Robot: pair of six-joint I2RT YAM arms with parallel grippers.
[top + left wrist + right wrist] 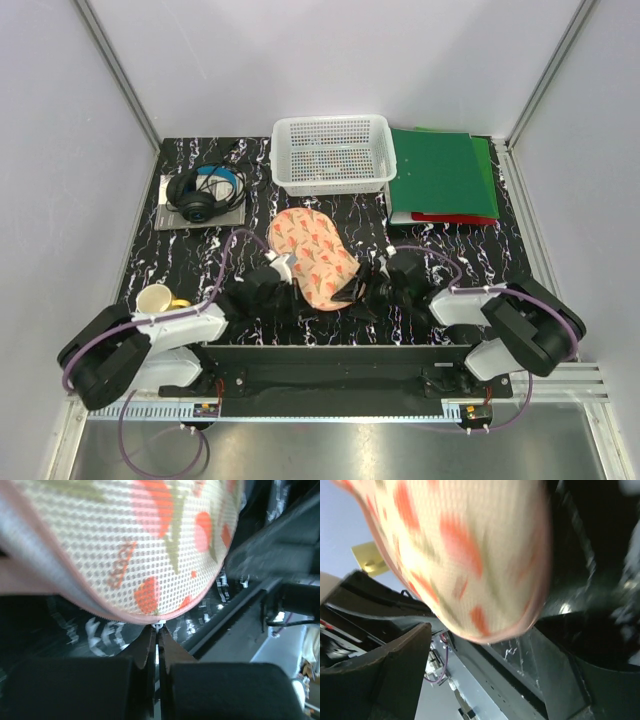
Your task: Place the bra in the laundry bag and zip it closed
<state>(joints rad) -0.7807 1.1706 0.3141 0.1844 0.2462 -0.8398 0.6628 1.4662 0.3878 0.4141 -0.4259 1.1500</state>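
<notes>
Peach mesh with red-pink print filled both wrist views. The bag [312,258] lay on the black marbled table [480,262] between your two grippers, and from above it looked spread out.

Only the left wrist view showed you the grip. The left gripper [156,630] was clenched, its tips meeting right at the bag's pink zip edge, with a small pale zip tab [158,625] pinched between them. From overhead that tab was too small to make out.

The right wrist view was blurred, but it gave you what the overhead could not. The right gripper [492,647] was released, jaws wide. The bag's rounded end hung just ahead of them, apart from the one finger [400,670] you could see clearly.

The bag's shell hid whatever was inside, so you could not tell whether the bra was in there.

A white basket [332,152] stood well beyond both grippers at the back of the table. Green folders [440,172] lay just beside it, far ahead of the right gripper, with a red one under them. Headphones [205,192] rested on a grey pad [168,215] ahead of the left gripper and off to its left. A yellow cup [155,298] sat well to the left of that gripper, close by the left arm. The left arm's violet cable [228,262] arched up just beside the bag's left edge.
</notes>
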